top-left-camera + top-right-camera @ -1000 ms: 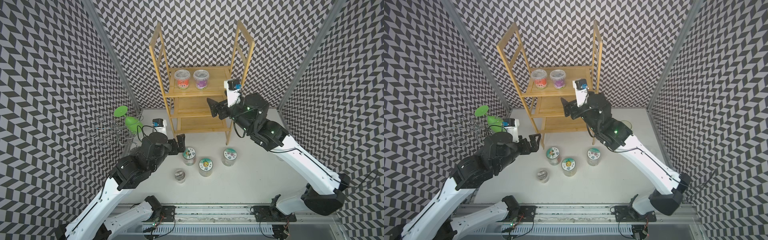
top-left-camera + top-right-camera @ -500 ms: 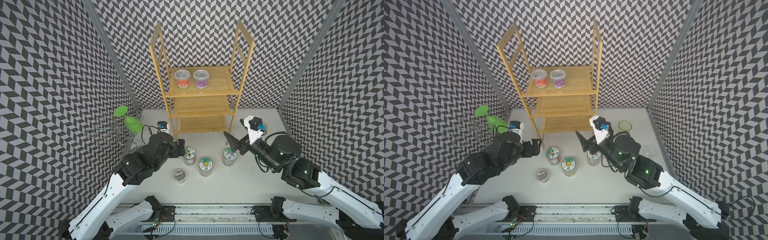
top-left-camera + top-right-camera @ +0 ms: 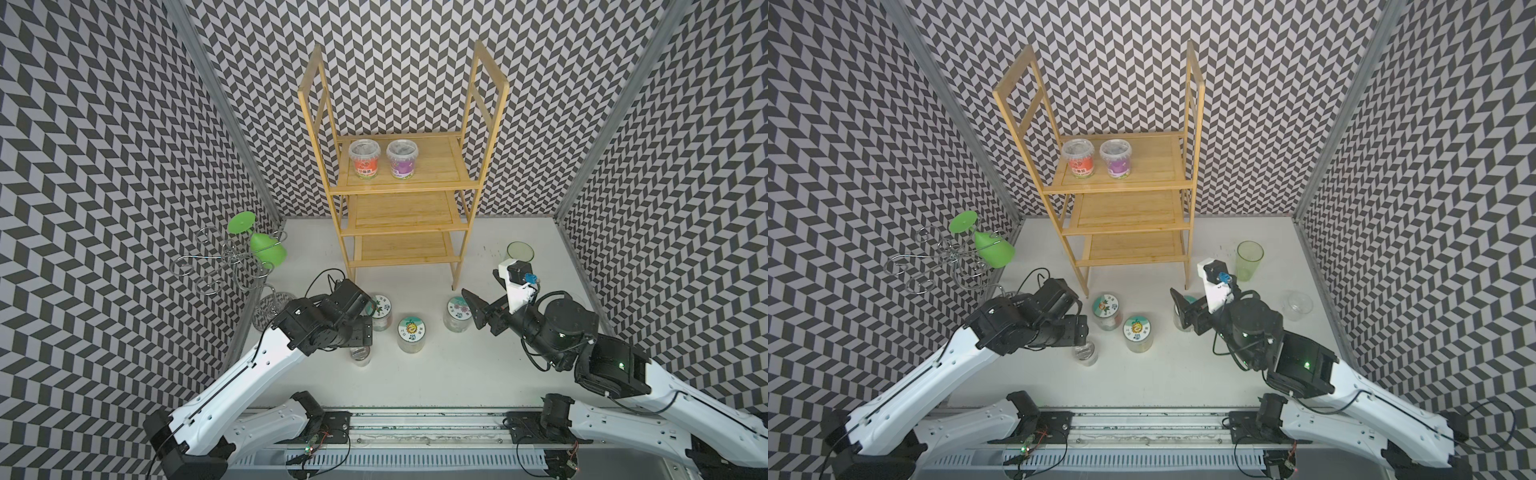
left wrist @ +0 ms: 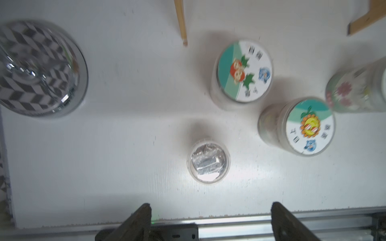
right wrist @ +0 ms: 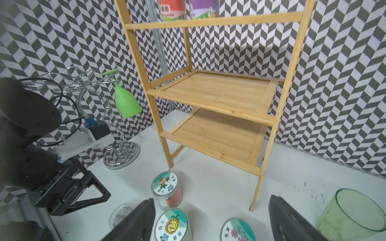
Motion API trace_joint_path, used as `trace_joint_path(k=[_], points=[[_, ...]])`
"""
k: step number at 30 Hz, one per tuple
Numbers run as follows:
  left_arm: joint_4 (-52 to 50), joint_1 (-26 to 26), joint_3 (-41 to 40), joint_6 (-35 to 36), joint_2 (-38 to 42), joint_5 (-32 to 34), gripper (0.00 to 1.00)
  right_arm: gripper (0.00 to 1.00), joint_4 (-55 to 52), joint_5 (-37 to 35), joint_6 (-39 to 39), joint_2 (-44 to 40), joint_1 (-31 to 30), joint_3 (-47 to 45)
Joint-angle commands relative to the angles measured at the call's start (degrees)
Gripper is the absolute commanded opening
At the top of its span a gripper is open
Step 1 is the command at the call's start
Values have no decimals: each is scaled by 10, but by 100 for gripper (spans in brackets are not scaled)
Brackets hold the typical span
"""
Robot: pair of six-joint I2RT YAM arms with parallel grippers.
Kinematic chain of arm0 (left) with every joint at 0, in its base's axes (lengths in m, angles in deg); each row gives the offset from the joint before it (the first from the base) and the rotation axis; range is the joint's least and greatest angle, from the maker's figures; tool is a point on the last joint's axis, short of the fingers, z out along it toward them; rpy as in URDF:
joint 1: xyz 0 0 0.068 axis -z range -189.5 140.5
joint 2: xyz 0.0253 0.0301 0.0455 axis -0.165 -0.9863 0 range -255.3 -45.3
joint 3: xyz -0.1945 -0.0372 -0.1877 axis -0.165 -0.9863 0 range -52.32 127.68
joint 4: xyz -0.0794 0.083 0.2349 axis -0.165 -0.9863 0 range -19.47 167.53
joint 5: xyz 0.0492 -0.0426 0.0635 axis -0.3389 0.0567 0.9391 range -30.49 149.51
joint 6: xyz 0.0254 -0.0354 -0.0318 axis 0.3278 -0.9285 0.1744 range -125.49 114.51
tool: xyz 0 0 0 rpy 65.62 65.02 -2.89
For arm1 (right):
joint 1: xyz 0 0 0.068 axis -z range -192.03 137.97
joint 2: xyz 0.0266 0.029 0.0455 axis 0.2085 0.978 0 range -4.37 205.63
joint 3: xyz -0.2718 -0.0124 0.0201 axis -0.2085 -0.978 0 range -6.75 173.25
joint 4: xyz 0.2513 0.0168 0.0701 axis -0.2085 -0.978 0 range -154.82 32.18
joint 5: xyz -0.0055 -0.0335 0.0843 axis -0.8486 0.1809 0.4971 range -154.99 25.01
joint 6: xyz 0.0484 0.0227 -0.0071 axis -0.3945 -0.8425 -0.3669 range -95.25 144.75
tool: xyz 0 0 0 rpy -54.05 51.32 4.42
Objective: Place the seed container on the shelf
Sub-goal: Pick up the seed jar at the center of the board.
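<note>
**benchwarmer:** ok, where's the seed container sitting right now?

**standing_by:** Depends which one you mean lol. Two tubs are up on the top board of the shelf (image 3: 401, 216), upright and side by side: the red-label tub (image 3: 365, 160) and the purple-label tub (image 3: 402, 159). Three lidded jars stand on the table (image 3: 436, 374) just in front of the shelf's legs: the red-fruit-lid jar (image 4: 244, 71), the sunflower-lid jar (image 3: 411, 332) and the pink-flower-lid jar (image 3: 457, 316).

**benchwarmer:** either arm got hold of anything?

**standing_by:** Nah. The left gripper (image 4: 211, 204) points down at the table with its jaws spread wide and nothing between them, close to a small foil-topped cup (image 4: 208, 161). The right gripper (image 5: 212, 198) is spread wide too and grips nothing. It hangs well above the table.

**benchwarmer:** other clutter?

**standing_by:** A green tumbler (image 3: 1249, 259) right of the shelf. On the left, a chrome wire stand (image 3: 232, 257) with a green wine glass (image 3: 268, 251) hanging upside down.
</note>
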Motion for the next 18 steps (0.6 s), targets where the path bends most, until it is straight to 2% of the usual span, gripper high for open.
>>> trace_joint_path(k=[1,8,18], points=[[-18,-3,-32,-27,-8,-60,90,89,8,-4,-27,-11,-3,-16],[34,-3,-60,-32,-43,-97,93,89,3,4,-49,-33,-3,-55],[71,-19,-75,-6,-104,-110,97,90,-11,7,-70,-57,-4,-80]])
